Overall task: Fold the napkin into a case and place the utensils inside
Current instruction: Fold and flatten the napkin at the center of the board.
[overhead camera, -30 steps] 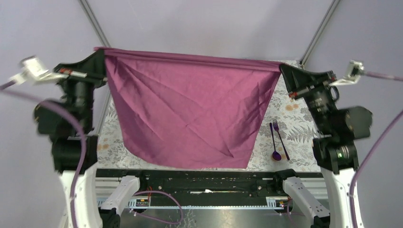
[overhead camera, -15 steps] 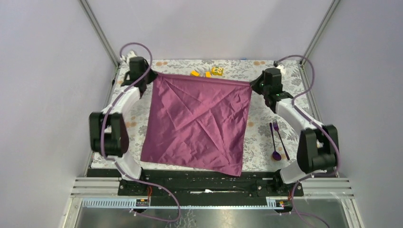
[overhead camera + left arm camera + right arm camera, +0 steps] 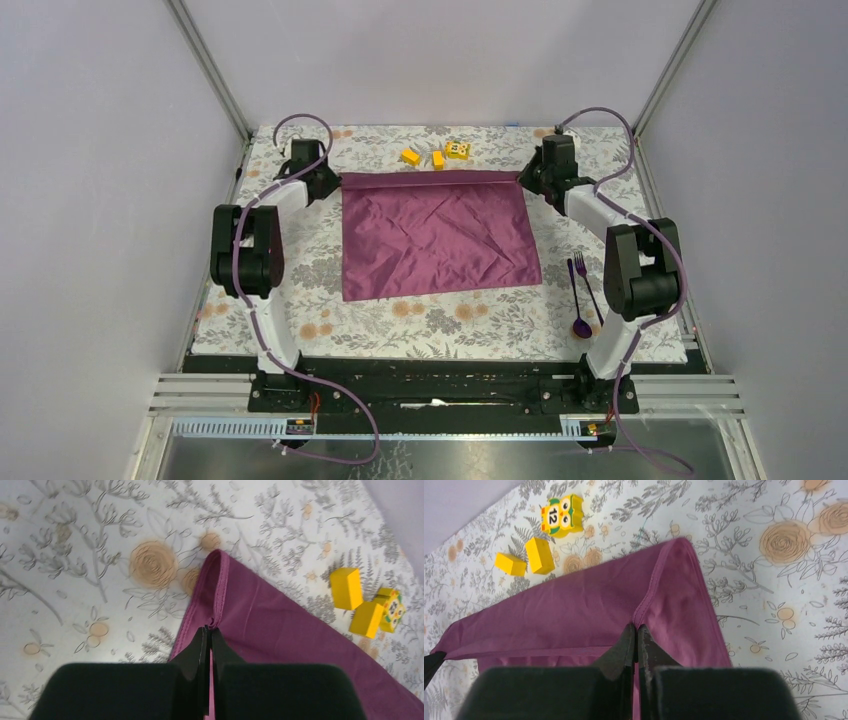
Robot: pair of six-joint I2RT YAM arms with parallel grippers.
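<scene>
The plum-purple napkin (image 3: 435, 235) lies on the tablecloth only partly folded, the fold forming at the far side. My left gripper (image 3: 335, 181) is shut on its far left corner, pinching the hem (image 3: 218, 611); the napkin (image 3: 280, 625) runs off to the right. My right gripper (image 3: 522, 178) is shut on the far right corner, the hem (image 3: 644, 611) between its tips. The dark purple spoon (image 3: 580, 322) and fork (image 3: 591, 290) lie side by side to the right of the napkin, untouched. No case is in view.
Two plain yellow blocks (image 3: 410, 157) (image 3: 438, 159) and a yellow owl block (image 3: 459, 150) sit just beyond the napkin's far edge, close to the fold. The floral tablecloth (image 3: 300, 300) covers the table. Frame posts and grey walls stand at both far corners.
Both arms came down from holding the napkin hanging high. The cloth now rests partly on the table, mid-fold, with both grippers low at its far corners.
</scene>
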